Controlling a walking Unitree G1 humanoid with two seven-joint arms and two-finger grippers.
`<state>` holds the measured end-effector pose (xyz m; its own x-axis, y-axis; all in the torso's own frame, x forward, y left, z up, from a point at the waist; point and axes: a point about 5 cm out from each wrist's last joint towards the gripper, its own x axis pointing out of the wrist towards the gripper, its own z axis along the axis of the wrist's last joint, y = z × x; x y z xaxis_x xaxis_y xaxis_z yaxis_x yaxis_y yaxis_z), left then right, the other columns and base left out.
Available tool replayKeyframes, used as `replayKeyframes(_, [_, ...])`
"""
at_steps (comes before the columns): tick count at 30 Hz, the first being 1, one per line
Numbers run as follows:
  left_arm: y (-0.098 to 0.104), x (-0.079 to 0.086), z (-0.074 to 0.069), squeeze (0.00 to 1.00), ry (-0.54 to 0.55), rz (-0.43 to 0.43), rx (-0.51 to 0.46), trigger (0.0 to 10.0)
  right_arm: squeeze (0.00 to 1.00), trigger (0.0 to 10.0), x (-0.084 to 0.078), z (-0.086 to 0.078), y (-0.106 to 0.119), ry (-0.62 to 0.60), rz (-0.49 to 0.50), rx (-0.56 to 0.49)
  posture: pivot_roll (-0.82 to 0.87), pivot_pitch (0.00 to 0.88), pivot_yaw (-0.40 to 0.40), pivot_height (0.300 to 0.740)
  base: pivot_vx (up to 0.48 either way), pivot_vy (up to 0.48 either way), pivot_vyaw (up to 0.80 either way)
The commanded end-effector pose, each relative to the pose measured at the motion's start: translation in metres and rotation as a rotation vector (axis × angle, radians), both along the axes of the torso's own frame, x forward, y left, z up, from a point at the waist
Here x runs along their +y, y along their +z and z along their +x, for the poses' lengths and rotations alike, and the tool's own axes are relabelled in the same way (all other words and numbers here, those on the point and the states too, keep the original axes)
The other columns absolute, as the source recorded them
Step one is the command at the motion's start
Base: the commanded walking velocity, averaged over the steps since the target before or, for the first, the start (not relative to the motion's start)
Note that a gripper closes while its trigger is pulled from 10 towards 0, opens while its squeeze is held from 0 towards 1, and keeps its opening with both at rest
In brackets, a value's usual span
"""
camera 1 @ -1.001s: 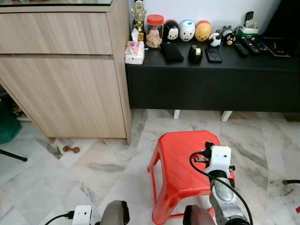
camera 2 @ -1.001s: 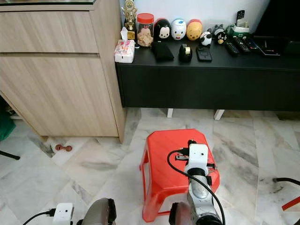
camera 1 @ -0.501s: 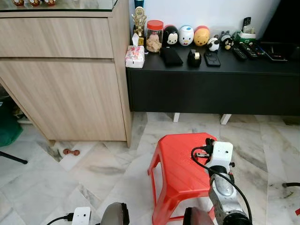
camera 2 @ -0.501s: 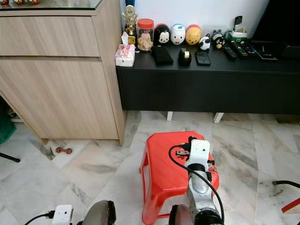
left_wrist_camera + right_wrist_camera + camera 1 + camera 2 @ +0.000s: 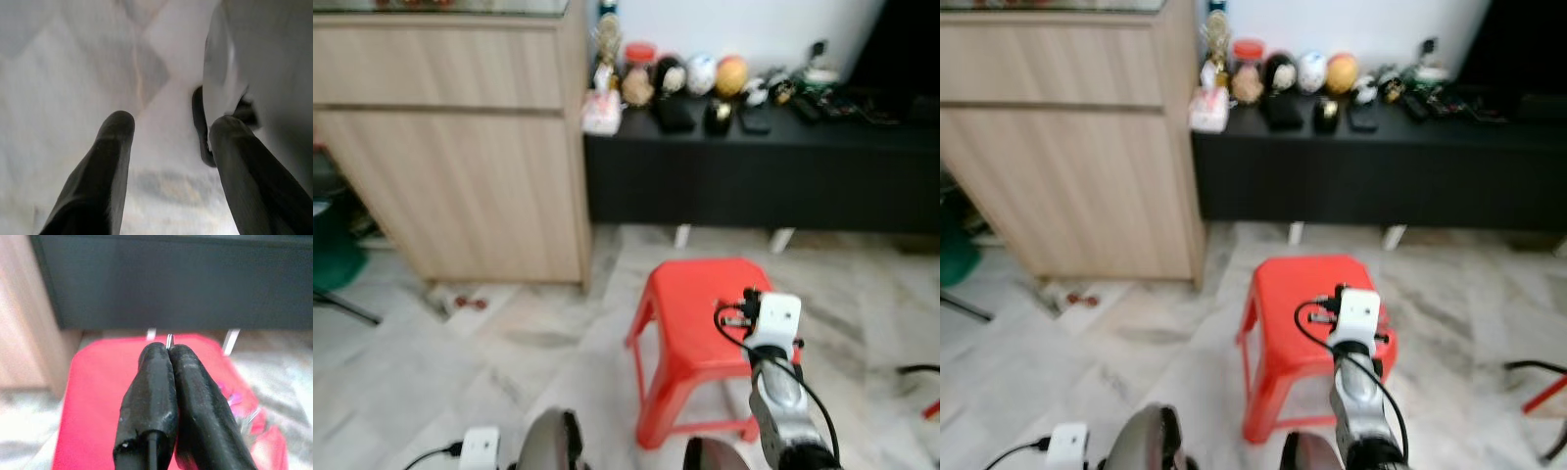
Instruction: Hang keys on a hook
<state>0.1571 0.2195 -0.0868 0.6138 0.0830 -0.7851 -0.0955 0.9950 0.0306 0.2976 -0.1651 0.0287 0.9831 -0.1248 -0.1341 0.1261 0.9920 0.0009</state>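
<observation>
Right pincer (image 5: 166, 350) is raised over the red stool (image 5: 690, 323), fingers pressed together with a thin silver ring (image 5: 169, 340) poking out at the tips. That is probably the key ring, so the keys look to be in its hold. Something pinkish and metallic (image 5: 239, 409) dangles below the fingers against the stool, blurred, likely the keys or a fob.

Left pincer (image 5: 166, 142) hangs low over the marble floor (image 5: 431, 372), fingers apart, holding nothing.

Head views are blurred. Ahead stand a wood cabinet (image 5: 460, 147) and a black worktop (image 5: 754, 147) with figurines (image 5: 700, 73) and remotes. No hook can be made out.

Risks: the grip is only a sliver of ring at the fingertips, so a jolt while walking could slip it loose. Dangling keys could swing and snag. With the blur, hook alignment is unjudgeable.
</observation>
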Motion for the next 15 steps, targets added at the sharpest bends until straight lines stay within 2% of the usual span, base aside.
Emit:
replayKeyframes(1, [-0.0001,0.0005,0.0003,0.00,-0.011,0.006,0.010,10.0,0.00,10.0,-0.0055,0.0000,0.0009,-0.025,0.005,-0.005,0.04,0.021,-0.051,0.612,0.000,0.000,0.00])
replayKeyframes(15, [0.0004,0.0005,0.0013,0.00,-0.004,-0.001,0.004,10.0,0.00,10.0,-0.0083,0.0006,0.0023,-0.027,0.005,-0.014,0.04,0.021,-0.054,0.706,0.000,0.000,0.00])
